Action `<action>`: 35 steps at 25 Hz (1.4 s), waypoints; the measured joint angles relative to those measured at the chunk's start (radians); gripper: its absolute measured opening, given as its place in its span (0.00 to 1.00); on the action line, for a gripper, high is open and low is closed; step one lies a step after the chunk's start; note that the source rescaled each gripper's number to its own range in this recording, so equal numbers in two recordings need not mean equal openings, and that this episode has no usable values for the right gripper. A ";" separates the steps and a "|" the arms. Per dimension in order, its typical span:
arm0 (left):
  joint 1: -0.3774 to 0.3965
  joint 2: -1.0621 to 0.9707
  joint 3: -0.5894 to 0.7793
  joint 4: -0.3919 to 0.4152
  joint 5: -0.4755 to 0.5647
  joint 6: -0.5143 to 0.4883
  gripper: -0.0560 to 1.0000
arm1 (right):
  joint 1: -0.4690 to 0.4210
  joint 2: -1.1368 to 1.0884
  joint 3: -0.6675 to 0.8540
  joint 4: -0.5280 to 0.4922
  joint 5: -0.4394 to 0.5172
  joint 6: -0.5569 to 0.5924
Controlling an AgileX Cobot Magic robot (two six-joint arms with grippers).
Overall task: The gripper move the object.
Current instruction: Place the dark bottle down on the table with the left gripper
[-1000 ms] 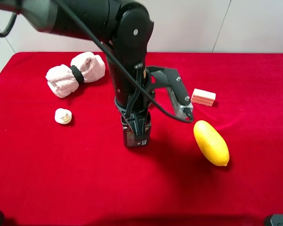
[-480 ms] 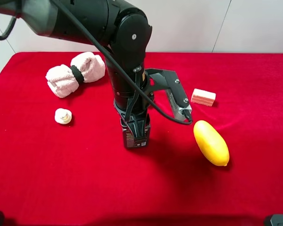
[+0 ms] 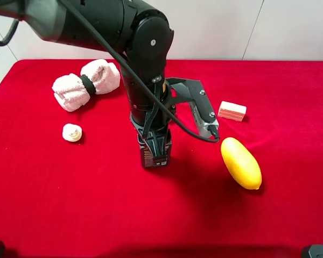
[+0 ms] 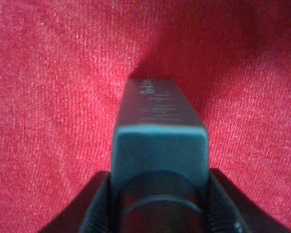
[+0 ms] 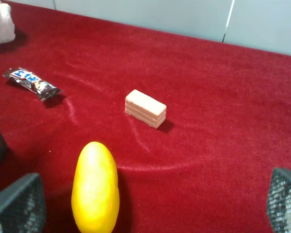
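A table (image 3: 37, 215) under a red cloth (image 3: 290, 215) spreads out on every side of the claw (image 3: 155, 155) — the cloth is velvety, with faint ripples (image 5: 150, 165) off to the claw's right. Behind the claw, past the table's far edge, stands a pale off-white wall (image 3: 296, 27), split by a thin dark upright seam (image 3: 253, 29). The light is even — shadows on the cloth are soft.

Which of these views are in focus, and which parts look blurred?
Left wrist view: the pump bottle is too near and blurred. Right wrist view: the wafer block is sharp, the fingers blurred. Exterior high view: sharp throughout.
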State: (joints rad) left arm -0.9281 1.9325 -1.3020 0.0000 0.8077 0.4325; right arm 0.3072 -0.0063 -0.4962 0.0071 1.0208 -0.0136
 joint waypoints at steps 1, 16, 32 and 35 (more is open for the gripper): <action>0.000 0.000 0.000 0.000 0.000 0.000 0.05 | 0.000 0.000 0.000 0.000 0.000 0.000; 0.000 -0.002 0.000 0.000 0.000 -0.001 0.45 | 0.000 0.000 0.000 0.000 0.000 0.000; 0.000 -0.003 0.000 0.000 -0.004 -0.002 0.99 | 0.000 0.000 0.000 0.000 0.000 0.000; 0.000 -0.013 0.000 0.000 0.001 -0.005 1.00 | 0.000 0.000 0.000 0.000 0.000 0.000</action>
State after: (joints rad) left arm -0.9281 1.9197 -1.3020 0.0000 0.8087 0.4270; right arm 0.3072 -0.0063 -0.4962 0.0071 1.0208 -0.0136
